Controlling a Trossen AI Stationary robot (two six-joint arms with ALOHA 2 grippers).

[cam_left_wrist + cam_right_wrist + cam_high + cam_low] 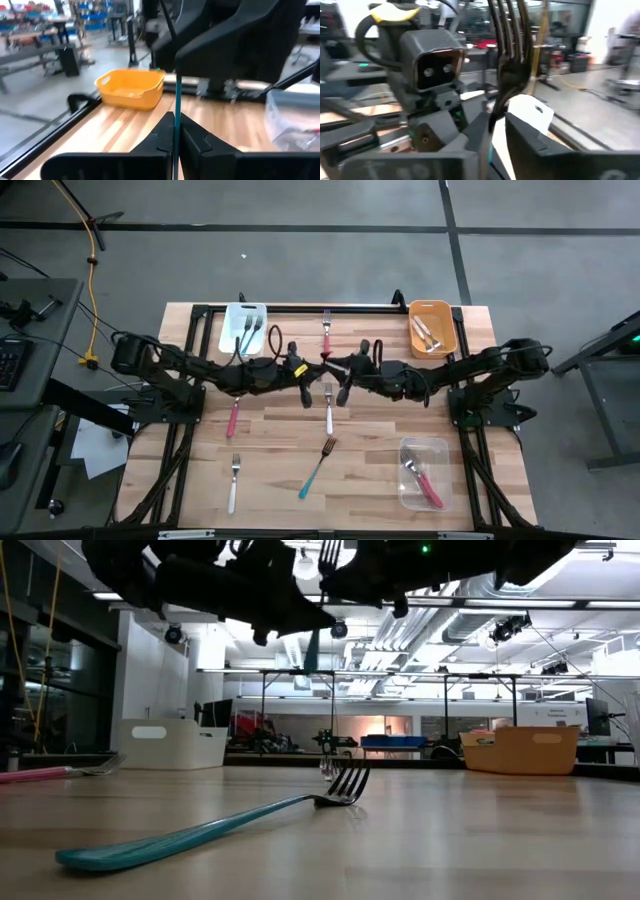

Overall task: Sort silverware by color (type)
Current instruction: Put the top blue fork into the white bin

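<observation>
Forks (249,330) in white bin (229,340) | orange bin (446,335) | clear bin (437,476)

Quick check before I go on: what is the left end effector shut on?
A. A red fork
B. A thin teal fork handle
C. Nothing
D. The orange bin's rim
B: in the left wrist view, the left end effector has its fingers closed on a thin teal handle that stands straight up between them.
</observation>
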